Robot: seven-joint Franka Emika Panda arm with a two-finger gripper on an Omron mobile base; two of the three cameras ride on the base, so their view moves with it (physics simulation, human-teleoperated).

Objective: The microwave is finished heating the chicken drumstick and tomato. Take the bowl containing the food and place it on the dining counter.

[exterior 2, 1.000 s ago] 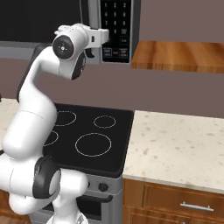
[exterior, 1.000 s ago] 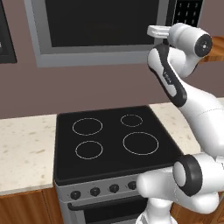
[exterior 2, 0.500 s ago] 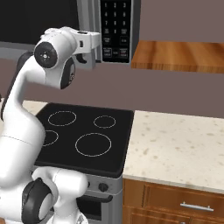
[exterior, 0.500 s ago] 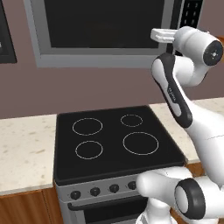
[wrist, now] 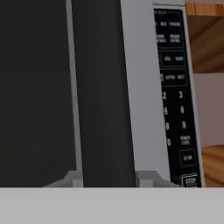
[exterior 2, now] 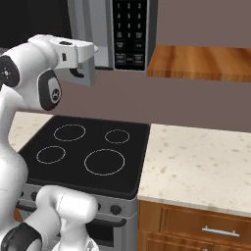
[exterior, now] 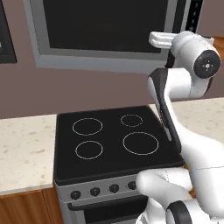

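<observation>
Door first, bowl after

Microwave (exterior: 109,30) hangs above the stove (exterior: 113,140) with its dark glass door partly open, so we judge the step in hand to be opening it. Our gripper (exterior 2: 87,66) sits up at the door's right edge, just left of the keypad (exterior 2: 128,34), with its jaws well apart and nothing held between them. In the hand view the door's grey edge strip (wrist: 142,87) runs right in front of us, keypad beside it.

To do this well, we should hook that edge squarely and swing along the hinge arc, not pull straight out, keeping the wrist clear of the wooden shelf (exterior 2: 201,61).

We cannot see through the glass, so what the microwave holds cannot be told; by the task, the bowl should be inside.
</observation>
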